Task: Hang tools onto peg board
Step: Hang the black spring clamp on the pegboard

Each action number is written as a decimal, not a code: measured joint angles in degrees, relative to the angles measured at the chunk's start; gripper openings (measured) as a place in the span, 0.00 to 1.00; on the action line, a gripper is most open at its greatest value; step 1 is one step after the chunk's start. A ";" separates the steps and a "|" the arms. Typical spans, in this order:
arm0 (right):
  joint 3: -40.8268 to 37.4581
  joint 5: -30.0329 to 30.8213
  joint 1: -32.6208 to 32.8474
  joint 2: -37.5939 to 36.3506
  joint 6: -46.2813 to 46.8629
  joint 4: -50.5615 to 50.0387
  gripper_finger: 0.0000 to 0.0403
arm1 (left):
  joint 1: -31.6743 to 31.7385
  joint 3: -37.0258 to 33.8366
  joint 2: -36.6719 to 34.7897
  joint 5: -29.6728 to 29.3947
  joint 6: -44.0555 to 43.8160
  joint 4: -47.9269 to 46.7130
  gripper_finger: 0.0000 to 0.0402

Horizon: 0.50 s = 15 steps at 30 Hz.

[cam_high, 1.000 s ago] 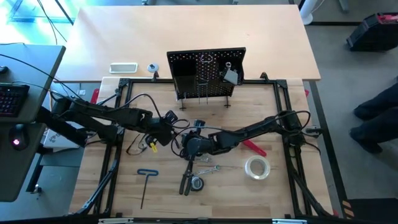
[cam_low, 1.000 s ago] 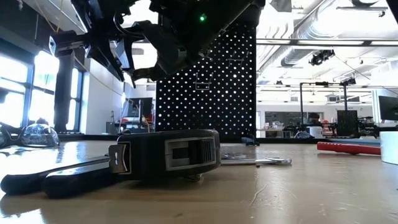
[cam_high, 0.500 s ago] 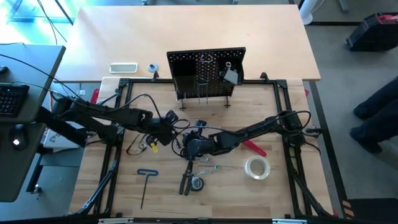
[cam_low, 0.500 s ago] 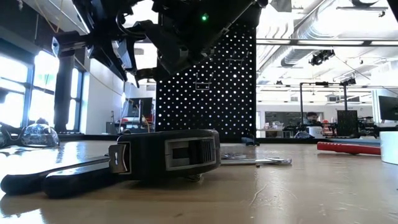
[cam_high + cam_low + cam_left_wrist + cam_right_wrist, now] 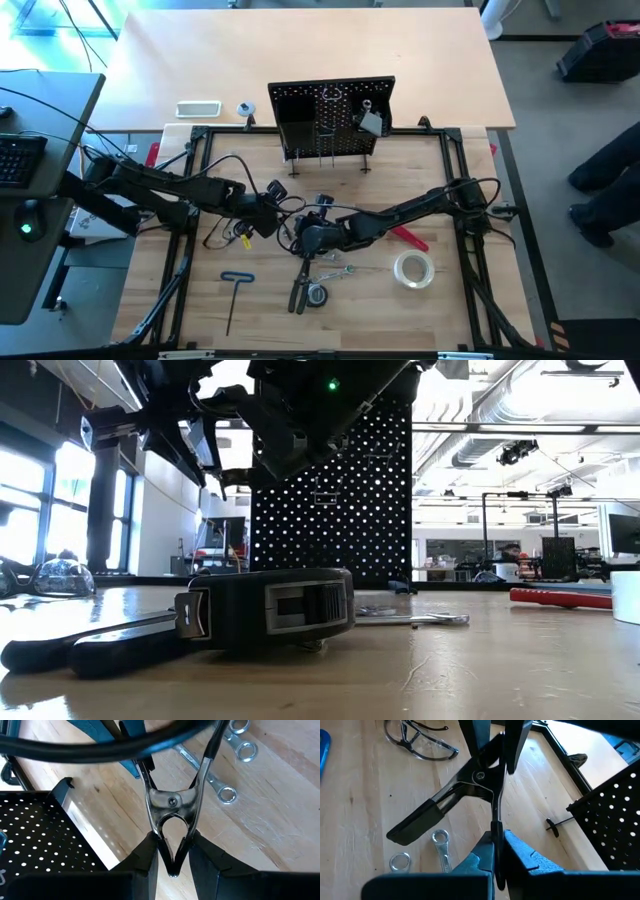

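Note:
A silver spring clamp [image 5: 172, 802] with black handle sleeves hangs in the air between my two grippers, above the table's middle. My left gripper [image 5: 268, 212] is shut on its jaw end. My right gripper [image 5: 298, 232], with blue pads, is shut on one handle. The black peg board [image 5: 332, 120] stands upright on thin legs at the far middle. On the table lie a blue T-handle hex key [image 5: 235, 290], a clear tape roll [image 5: 413, 268], a red-handled tool [image 5: 408, 236], silver wrenches [image 5: 335, 270], dark-handled pliers [image 5: 298, 285] and safety glasses [image 5: 420, 742]. My left gripper [image 5: 172, 865] pinches the clamp's narrow jaw end [image 5: 172, 845] between its two fingers, one on each outer side. The handles spread away from the fingers toward my right gripper. The clamp is clear of the table. My right gripper [image 5: 495, 855] pinches one handle of the clamp [image 5: 495, 827] between its two blue pads, near that handle's free end. The fingers lie along the handle. The other black handle [image 5: 412, 827] sticks out free to the side.
A black tape measure [image 5: 265, 605] sits beside the pliers near the front. A white slab [image 5: 198, 108] lies on the far table behind the black frame [image 5: 200, 135]. There is bare wood in front of the peg board [image 5: 335, 500].
My left gripper has stayed about where it was, with the clamp still held by both. Nothing on the table has moved.

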 joint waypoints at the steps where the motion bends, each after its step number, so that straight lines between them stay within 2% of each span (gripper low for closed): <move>1: 0.01 0.05 0.00 -0.02 0.23 -0.34 0.02 | -0.05 0.50 0.00 0.04 -0.15 -0.20 0.18; 9: -0.18 5.07 0.91 0.11 1.15 -2.92 0.01 | -0.22 3.82 -0.06 0.65 -1.21 0.94 0.18; 15: -0.38 5.68 1.38 0.45 2.62 -6.31 0.01 | -0.37 4.19 -0.37 1.51 -3.18 1.83 0.23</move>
